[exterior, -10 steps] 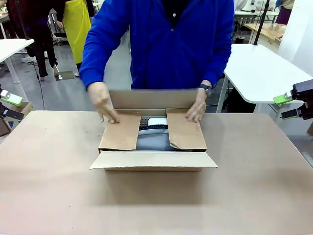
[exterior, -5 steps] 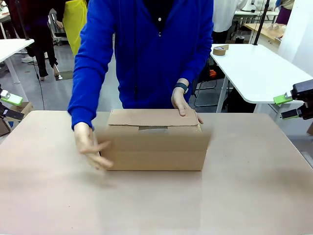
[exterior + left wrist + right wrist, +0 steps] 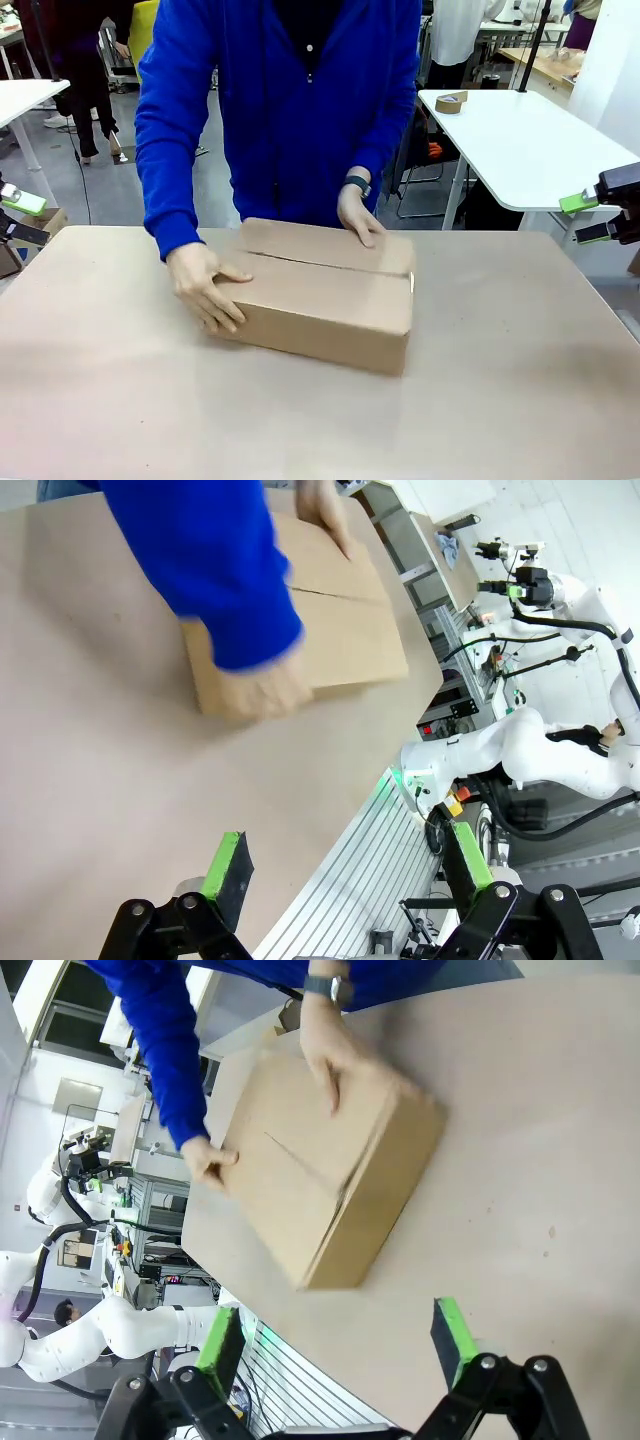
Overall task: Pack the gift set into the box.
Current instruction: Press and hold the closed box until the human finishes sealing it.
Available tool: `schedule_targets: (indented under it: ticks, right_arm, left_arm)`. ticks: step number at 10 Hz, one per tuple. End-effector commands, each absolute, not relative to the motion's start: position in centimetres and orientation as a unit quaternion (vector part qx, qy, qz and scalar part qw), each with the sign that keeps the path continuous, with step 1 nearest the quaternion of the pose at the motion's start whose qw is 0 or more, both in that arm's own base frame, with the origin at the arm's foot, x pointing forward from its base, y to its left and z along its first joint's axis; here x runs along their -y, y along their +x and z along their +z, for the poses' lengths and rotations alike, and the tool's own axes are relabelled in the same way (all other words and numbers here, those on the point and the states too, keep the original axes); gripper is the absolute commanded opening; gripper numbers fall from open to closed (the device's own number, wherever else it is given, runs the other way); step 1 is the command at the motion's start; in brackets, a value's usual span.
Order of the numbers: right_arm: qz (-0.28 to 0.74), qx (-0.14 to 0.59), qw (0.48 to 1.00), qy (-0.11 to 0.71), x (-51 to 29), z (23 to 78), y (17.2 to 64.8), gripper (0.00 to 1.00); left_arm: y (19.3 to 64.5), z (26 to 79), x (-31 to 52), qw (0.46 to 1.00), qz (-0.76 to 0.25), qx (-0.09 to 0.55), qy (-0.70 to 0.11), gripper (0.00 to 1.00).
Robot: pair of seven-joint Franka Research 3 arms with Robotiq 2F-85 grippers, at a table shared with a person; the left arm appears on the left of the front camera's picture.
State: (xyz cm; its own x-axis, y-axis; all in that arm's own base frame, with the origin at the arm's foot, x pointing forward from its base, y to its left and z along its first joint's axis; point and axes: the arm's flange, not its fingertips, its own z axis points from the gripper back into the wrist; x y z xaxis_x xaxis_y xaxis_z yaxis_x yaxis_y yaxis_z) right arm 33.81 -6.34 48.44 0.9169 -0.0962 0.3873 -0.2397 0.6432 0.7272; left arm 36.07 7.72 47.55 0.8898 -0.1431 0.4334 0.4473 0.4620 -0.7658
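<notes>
Closed brown corrugated cardboard box: stiff, probably light; you'd grip opposite side walls. Left tool and right tool both spread apart, empty.

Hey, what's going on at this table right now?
A person in a blue jacket has both hands on the cardboard box, one hand at its side, the other hand on top. The box sits on the table with its flaps folded shut, turned at an angle. The left pincer and right pincer hang open at the table's edges, apart from the box, holding nothing.
</notes>
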Motion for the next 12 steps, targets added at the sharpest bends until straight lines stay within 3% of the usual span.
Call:
schedule_targets:
  ticks: [1,8,9,10,11,12]
  right_arm:
    - [0.051,0.21,0.877,0.429,6.4,48.7,34.1,1.0]
    - [0.041,0.2,0.884,0.42,6.3,48.4,33.8,1.0]
    - [0.101,0.211,0.883,0.407,3.0,49.1,35.5,1.0]
    - [0.21,0.246,0.855,0.405,-2.2,49.7,37.3,1.0]
    - [0.308,0.297,0.805,0.411,-7.1,49.7,38.3,1.0]
    - [0.388,0.353,0.734,0.431,-11.3,48.8,38.9,1.0]
  left_arm:
    - [35.9,47.4,-7.7,0.833,-0.184,0.166,-0.495,1.0]
    - [36.1,47.6,-7.7,0.841,-0.176,0.156,-0.488,1.0]
    - [37.2,48.0,-4.7,0.831,-0.275,0.151,-0.46,1.0]
    - [38.3,48.0,0.0,0.779,-0.422,0.174,-0.43,1.0]
    - [38.9,47.1,4.3,0.735,-0.489,0.235,-0.407,1.0]
    - [39.4,45.7,7.5,0.684,-0.527,0.342,-0.37,1.0]
